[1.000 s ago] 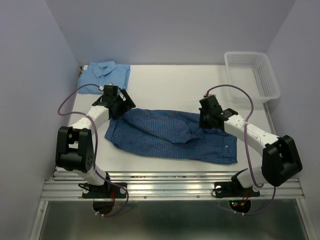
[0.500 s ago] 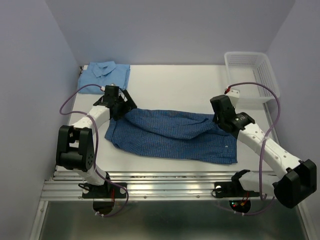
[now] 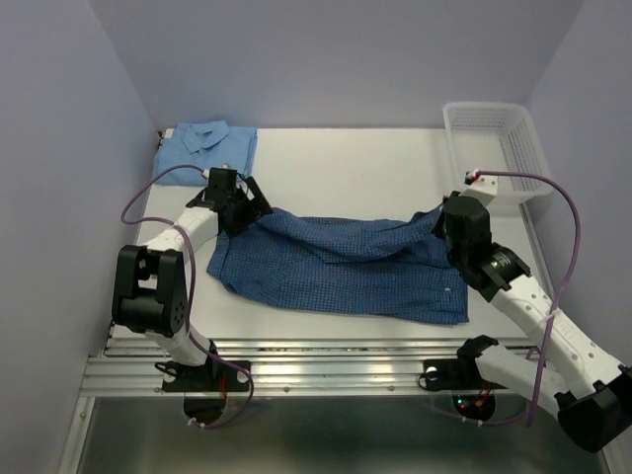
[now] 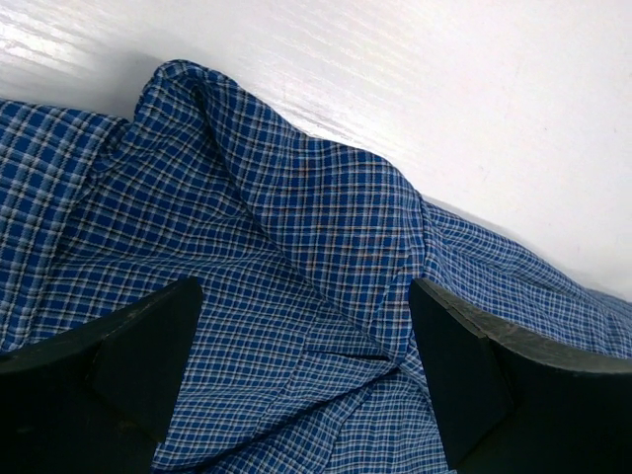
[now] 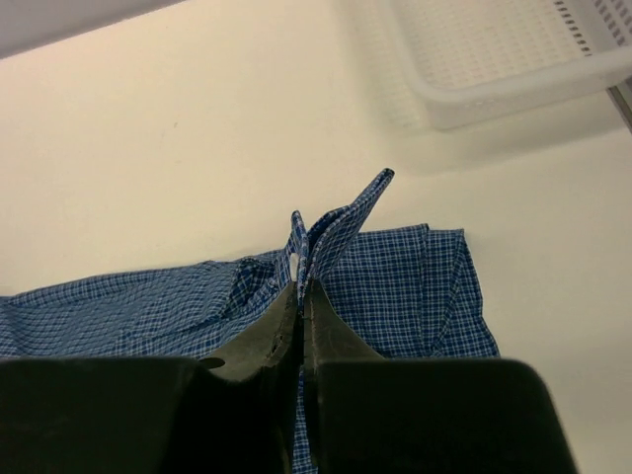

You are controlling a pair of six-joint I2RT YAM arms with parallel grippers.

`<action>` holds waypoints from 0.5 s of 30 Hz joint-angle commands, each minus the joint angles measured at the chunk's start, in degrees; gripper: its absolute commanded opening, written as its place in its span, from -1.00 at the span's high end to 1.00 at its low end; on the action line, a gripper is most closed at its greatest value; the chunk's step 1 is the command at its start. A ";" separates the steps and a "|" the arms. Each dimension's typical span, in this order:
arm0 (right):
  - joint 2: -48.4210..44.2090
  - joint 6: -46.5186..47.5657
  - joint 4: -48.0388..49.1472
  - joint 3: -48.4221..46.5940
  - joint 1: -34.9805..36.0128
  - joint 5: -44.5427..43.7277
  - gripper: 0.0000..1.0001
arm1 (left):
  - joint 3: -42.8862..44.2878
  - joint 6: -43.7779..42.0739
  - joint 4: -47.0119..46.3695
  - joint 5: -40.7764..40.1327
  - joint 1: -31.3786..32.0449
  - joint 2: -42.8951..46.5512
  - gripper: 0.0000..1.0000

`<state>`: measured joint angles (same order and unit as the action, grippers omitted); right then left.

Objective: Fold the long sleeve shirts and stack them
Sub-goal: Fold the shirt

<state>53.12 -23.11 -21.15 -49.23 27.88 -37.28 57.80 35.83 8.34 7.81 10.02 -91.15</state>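
Observation:
The dark blue checked shirt (image 3: 336, 267) lies spread across the middle of the white table. My right gripper (image 3: 440, 219) is shut on a pinched fold of its upper right edge and holds that fold lifted off the table. In the right wrist view the gripper (image 5: 301, 288) has checked cloth (image 5: 336, 232) sticking up between shut jaws. My left gripper (image 3: 254, 208) is open over the shirt's upper left corner. In the left wrist view its fingers (image 4: 128, 365) stand wide apart with checked cloth (image 4: 296, 247) below them. The light sky blue shirt (image 3: 205, 146) lies folded at the back left corner.
A white mesh basket (image 3: 484, 106) stands at the back right and also shows in the right wrist view (image 5: 494, 94). Bare table (image 3: 346, 168) lies between the light blue shirt and the basket. Purple walls close in the left, back and right.
My right gripper has moved right and up, pulling the held fold of the checked shirt with it, so the upper edge stretches out. My left gripper has barely moved.

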 commanded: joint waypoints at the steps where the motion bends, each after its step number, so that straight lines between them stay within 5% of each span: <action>1: -0.21 1.06 6.65 1.94 0.16 2.65 0.86 | 3.10 -1.12 -1.92 2.20 0.79 -1.22 -0.97; 15: -1.01 -0.79 6.64 7.75 0.16 1.94 0.85 | 7.85 -2.52 0.80 2.03 3.07 -10.35 -0.86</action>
<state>52.90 -22.87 -17.54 -42.09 27.88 -35.35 62.41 34.65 7.79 10.35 12.60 -99.63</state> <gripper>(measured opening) 0.078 0.954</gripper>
